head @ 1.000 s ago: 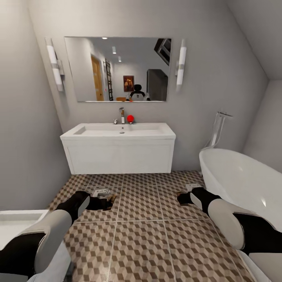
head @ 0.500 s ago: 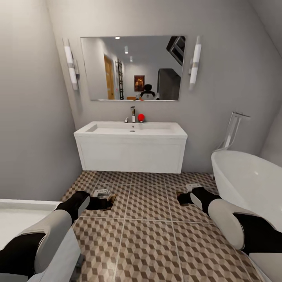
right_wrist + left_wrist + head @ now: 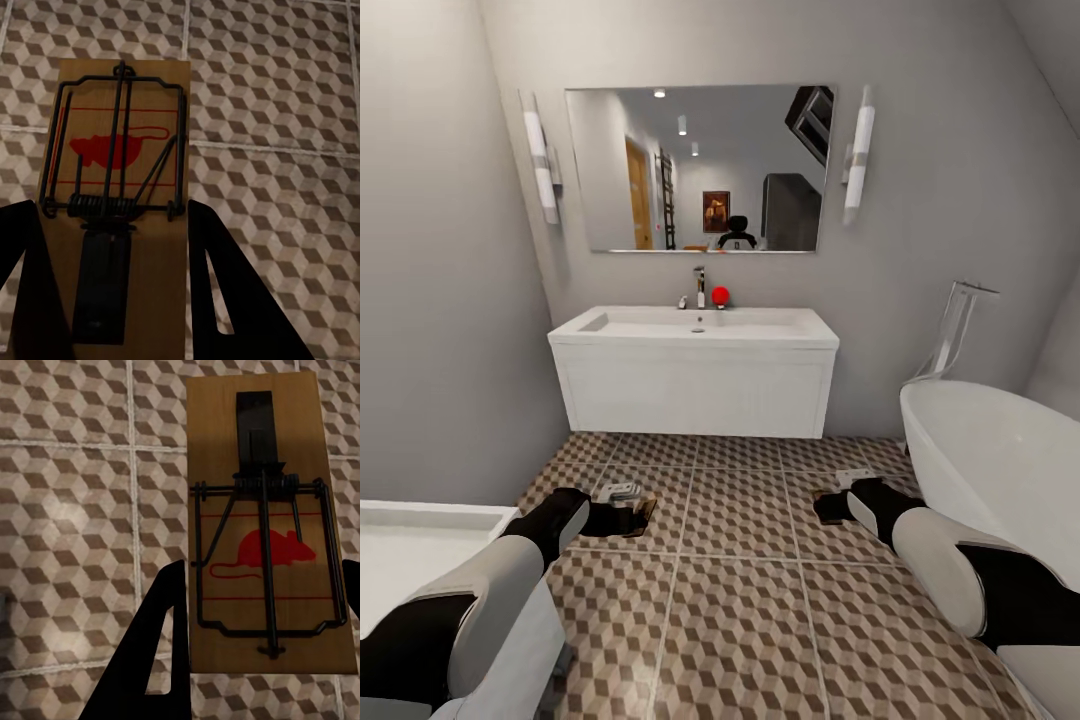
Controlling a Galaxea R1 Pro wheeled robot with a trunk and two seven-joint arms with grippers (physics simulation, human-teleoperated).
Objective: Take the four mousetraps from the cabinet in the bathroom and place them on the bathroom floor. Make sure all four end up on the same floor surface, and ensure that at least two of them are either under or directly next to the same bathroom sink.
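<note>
The view is settling squarely on the sink (image 3: 695,325), nearer than a second ago. The left gripper (image 3: 255,660) is pinching one mousetrap (image 3: 262,532), the right gripper (image 3: 112,285) another mousetrap (image 3: 120,187), both above the bathroom floor (image 3: 740,610) (well short of the vanity). They should be lowered flat beside the sink before letting go.

This is looking like a home bathroom. A white sink (image 3: 695,325) with a chrome tap (image 3: 700,287) is sitting on a boxy vanity (image 3: 695,385) under a wide wall mirror (image 3: 700,168) flanked by two tube lights (image 3: 857,153). A white freestanding bathtub (image 3: 980,455) is standing to the right, and cube-patterned tiles are covering the bathroom floor (image 3: 740,620).
</note>
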